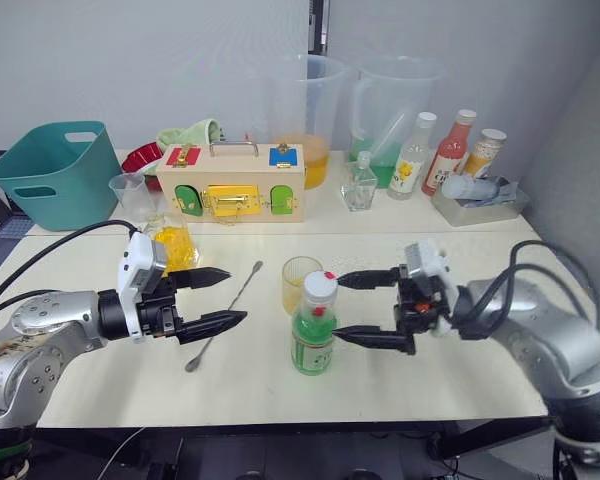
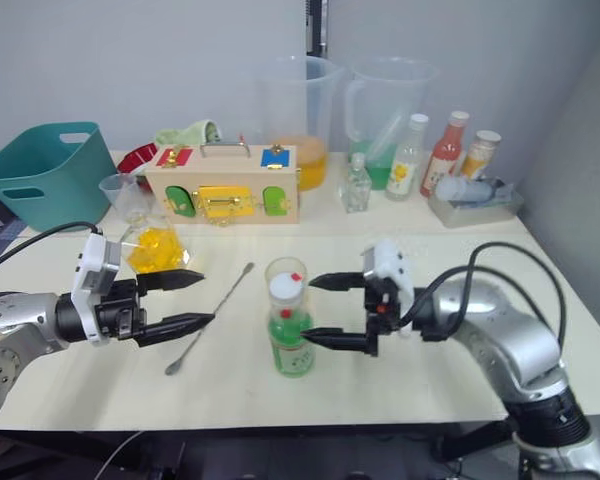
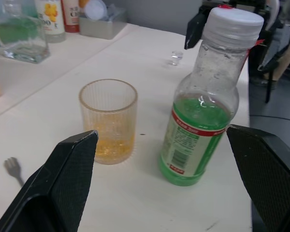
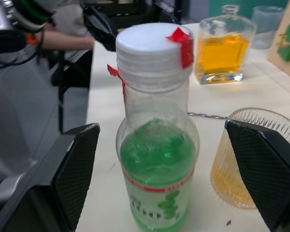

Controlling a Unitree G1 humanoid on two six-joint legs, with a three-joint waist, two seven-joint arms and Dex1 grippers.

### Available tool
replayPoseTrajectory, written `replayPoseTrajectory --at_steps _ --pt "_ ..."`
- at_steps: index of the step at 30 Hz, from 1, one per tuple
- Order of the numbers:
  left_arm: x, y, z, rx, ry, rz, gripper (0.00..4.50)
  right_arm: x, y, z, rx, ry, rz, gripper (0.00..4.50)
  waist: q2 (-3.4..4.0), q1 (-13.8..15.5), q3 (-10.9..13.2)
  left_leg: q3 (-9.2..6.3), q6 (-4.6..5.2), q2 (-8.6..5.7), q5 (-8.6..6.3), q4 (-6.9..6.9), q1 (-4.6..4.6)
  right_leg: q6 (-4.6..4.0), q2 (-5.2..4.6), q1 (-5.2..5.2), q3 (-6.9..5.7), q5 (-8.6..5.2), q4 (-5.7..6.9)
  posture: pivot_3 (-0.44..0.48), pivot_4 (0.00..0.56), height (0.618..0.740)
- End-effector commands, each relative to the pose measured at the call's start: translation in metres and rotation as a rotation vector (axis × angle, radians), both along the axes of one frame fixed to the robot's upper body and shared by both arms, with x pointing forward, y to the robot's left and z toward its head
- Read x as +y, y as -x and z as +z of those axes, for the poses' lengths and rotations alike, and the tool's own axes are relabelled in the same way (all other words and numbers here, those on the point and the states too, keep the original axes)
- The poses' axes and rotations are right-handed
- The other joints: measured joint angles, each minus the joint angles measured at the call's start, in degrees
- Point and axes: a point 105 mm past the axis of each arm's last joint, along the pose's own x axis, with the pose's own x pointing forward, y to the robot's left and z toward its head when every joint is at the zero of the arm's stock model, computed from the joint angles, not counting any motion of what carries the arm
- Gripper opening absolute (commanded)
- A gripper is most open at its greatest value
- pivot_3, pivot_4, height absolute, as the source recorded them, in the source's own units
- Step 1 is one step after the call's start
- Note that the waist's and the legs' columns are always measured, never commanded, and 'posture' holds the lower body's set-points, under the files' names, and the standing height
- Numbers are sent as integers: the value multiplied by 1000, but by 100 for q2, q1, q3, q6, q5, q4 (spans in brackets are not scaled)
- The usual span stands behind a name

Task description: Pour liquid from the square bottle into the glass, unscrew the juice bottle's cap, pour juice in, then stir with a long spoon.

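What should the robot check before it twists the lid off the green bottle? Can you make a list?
1. Juice bottle upright on the table: ok.
2. Cap on, red tape on it: ok.
3. Right gripper open, level with the bottle, not yet around it: ok.
4. Left gripper open and holding nothing: ok.
5. Glass already has yellow liquid at its bottom: ok.
6. Long spoon lying flat beside the glass: ok.

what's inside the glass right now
A shallow layer of yellow liquid sits at the bottom of the glass. No green juice in it, and no spoon.
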Motion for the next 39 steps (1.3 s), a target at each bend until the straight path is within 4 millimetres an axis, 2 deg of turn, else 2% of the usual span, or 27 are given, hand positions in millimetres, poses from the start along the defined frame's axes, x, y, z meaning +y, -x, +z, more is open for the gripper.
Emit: replayPoseTrajectory --at_steps 1,4,8,14,20,24,27,29,34,39 --pt "-7 11 11 -24 -8 -60 4500 -12 -6 12 -64 58 94 4477 0 0 0 1 0 1 0 -1 0 0 0 0 0 0 -1 0 150 740" --pt "-8 13 11 -31 -14 -61 4500 -8 -16 13 -93 107 183 4477 0 -24 0 2 0 5 0 -2 1 0 3 -1 1 0 -1 0 150 740" --pt "-10 15 14 -43 -16 -36 4500 9 -22 17 -119 115 350 4477 0 -78 0 1 -1 7 1 -2 -1 -1 5 -4 2 0 1 0 150 740" --pt "-6 36 14 12 -44 -56 4500 35 -20 19 -114 112 485 4477 0 -87 0 -5 -3 2 1 -4 -12 -1 -4 -20 -1 1 36 0 150 740" --pt "-2 41 14 5 -65 -22 4500 48 -15 17 -86 90 567 4477 1 -54 1 -7 -7 1 3 -3 -14 -2 -7 -22 -3 1 6 0 150 740" --pt "5 42 13 15 -93 -10 4500 51 -10 18 -30 47 602 3330 1 -62 1 -6 -8 2 3 -5 -14 -3 -6 -24 -2 2 4 0 150 740" --pt "7 43 13 13 -105 -11 4500 51 -11 14 -12 44 601 2230 2 -60 1 -6 -8 2 3 -6 -14 -4 -6 -24 -2 2 2 0 150 740" --pt "7 42 13 17 -106 -22 4500 51 -11 11 -5 45 592 1690 2 -56 1 -6 -8 1 2 -6 -15 -4 -7 -24 -2 2 1 0 150 740" --pt "6 42 12 44 -115 -84 4500 46 -13 12 -40 31 545 1661 2 -52 1 -6 -8 2 2 -8 -14 -5 -5 -25 -2 3 2 0 150 740" --pt "0 33 14 31 -106 -145 4500 39 -9 28 -105 -66 384 1661 2 5 1 -5 -8 1 2 -7 -21 -5 -6 -30 -4 3 4 0 150 740"
